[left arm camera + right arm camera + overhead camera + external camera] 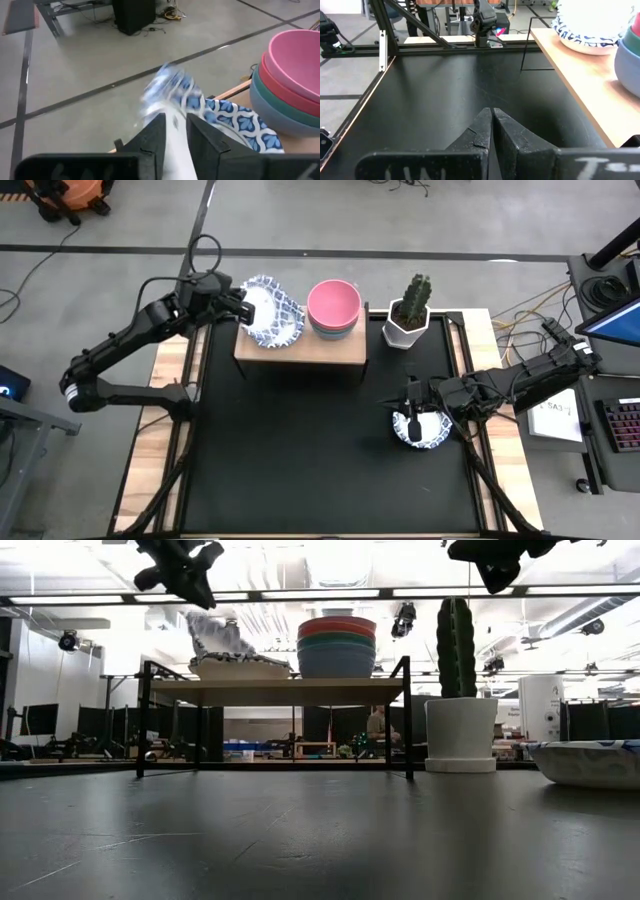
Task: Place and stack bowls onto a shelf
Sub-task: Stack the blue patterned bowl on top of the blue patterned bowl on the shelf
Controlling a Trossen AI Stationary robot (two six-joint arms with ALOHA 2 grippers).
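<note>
My left gripper is over the left end of the light-wood shelf, shut on a white blue-patterned bowl. More patterned bowls sit stacked on the shelf under it. Beside them stands a stack of plain bowls with the pink one on top. My right gripper is shut and touches nothing. It hovers high over another patterned bowl, which rests on its base on the black tabletop. My left gripper pinches the patterned bowl by its rim, which runs between the two fingers. It comes from above and from the table's left. The bowl hangs steeply tilted below the gripper, its lower edge at the stacked bowls; whether they touch, I cannot tell.
A white faceted pot with a cactus stands on the table just right of the shelf, far of my right gripper. The black tabletop lies open near of the shelf. The shelf's right end holds the plain stack.
</note>
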